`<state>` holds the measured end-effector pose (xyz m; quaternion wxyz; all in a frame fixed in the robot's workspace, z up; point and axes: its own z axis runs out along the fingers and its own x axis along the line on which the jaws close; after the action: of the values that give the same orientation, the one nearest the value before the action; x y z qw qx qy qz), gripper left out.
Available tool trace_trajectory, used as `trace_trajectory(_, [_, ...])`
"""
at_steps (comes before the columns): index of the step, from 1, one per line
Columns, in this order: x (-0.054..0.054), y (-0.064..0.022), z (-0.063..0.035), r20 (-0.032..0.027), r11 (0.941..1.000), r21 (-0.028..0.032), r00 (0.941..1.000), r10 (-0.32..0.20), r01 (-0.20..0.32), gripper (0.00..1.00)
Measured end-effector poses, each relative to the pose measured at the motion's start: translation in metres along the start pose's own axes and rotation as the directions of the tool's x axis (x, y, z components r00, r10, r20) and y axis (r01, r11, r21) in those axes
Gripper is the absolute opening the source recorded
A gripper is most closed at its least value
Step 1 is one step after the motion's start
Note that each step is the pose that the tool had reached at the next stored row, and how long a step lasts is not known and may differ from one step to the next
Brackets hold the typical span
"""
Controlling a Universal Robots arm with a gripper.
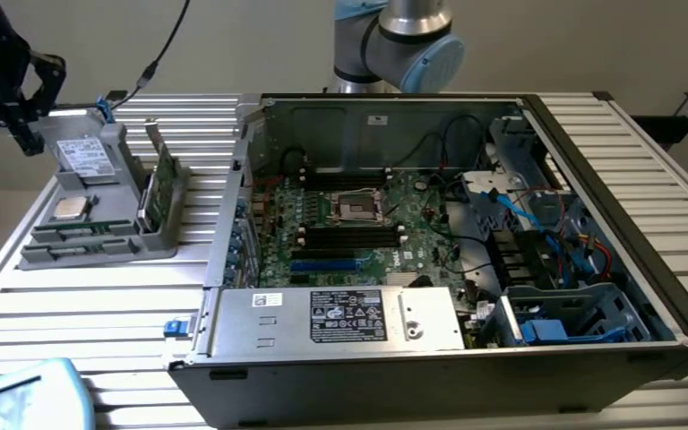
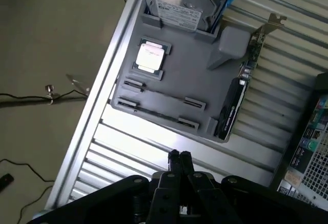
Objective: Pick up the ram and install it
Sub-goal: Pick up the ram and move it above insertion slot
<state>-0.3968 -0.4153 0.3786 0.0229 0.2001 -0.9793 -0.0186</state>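
While gripper [image 2: 179,156] hangs closed, grey tray [image 2: 200,73] holds ram [image 2: 156,113], CPU [image 2: 150,57], HDD [image 2: 182,1].

The silver hard drive [image 2: 182,1] standing in the grey plastic tray [image 2: 205,80] was cut off at the frame edge; the long dark-green ram [image 2: 154,112] lay edge-on, chips and label too small to tell

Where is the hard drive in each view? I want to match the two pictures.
Exterior view: the hard drive lies on the grey holder, at the exterior view's left, outside the computer case.
Wrist view: the hard drive sits at the holder's end farthest from the hand.
Shared landmark: the silver processor chip, next to the drive on the holder.
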Motion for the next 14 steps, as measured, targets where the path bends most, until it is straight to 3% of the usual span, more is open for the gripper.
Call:
trace_trajectory(3, [0.0000,0.0000,0.0002,-0.0029,0.9985,0.0019,0.9985,-0.055,0.055,0.10])
trace_trajectory(7, [0.0000,0.0000,0.0003,-0.0069,0.9920,0.0040,0.9920,-0.126,0.126,0.10])
trace_trajectory(11, [0.0000,0.0000,0.0006,-0.0111,0.9801,0.0058,0.9801,-0.198,0.198,0.10])
trace_trajectory(14, [0.0000,0.0000,0.0008,-0.0143,0.9677,0.0070,0.9677,-0.252,0.252,0.10])
